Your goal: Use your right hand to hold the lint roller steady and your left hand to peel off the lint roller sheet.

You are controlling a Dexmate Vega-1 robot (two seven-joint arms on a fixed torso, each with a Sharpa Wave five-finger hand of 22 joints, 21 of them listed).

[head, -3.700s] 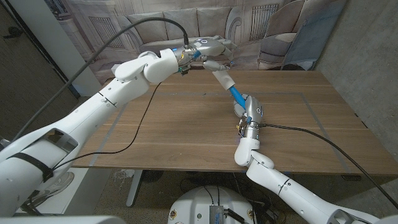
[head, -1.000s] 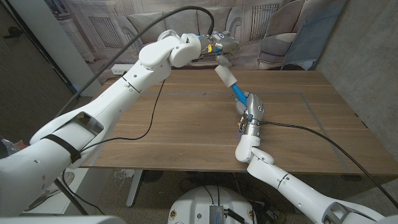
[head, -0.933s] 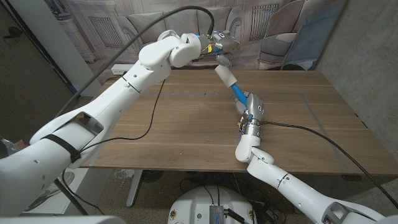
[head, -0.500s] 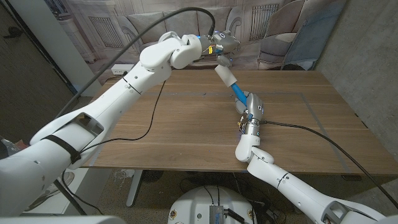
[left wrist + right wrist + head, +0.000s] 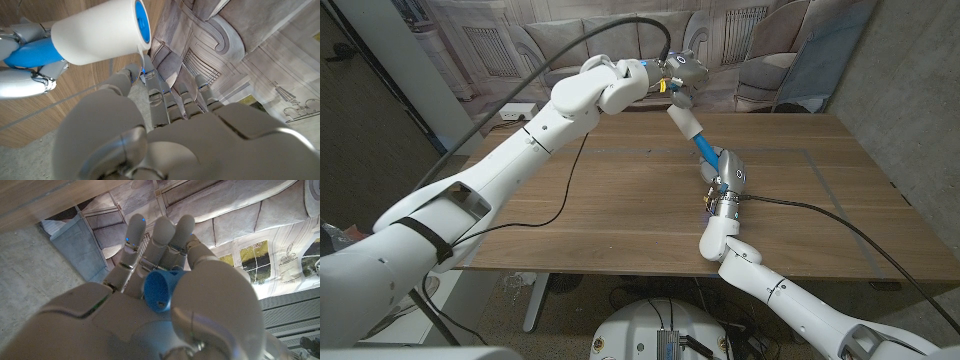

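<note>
Lint roller (image 5: 692,133) held tilted above the table (image 5: 620,210), blue handle gripped in right hand (image 5: 725,178). Left hand (image 5: 678,72) at the white roll's top end, fingers curled; pinch on sheet unclear. Peel step; next, probably pull the sheet edge away.

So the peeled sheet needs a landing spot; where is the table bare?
Bare wood lies right of the right hand toward the table edge. The near-left is crossed by a black cable. Crowded around the lint roller and left hand.
</note>
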